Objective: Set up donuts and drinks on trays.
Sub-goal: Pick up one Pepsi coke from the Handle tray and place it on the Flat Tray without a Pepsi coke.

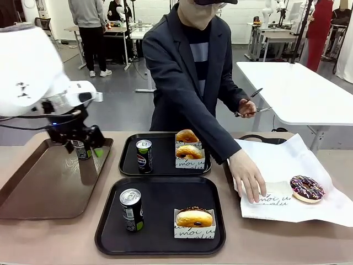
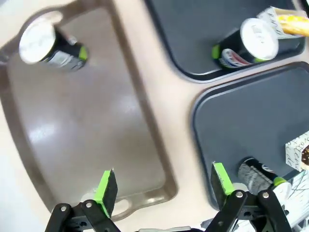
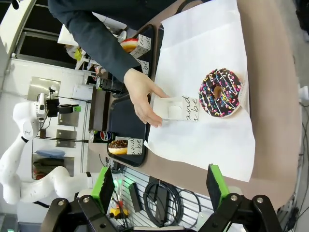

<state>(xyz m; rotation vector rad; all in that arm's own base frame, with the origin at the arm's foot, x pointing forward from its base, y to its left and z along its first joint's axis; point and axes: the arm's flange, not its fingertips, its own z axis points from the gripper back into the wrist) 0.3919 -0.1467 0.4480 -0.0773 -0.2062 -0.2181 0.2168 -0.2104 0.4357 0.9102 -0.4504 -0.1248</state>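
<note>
Both trays hold cans and donuts; one can and iced donut remain; left pincer open, empty

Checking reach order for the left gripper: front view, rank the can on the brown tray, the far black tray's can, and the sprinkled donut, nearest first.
From the left gripper:
1. Can on the brown tray, right at the fingers.
2. Far black tray's can, toward the middle.
3. Sprinkled donut, on white paper, far right.
</note>
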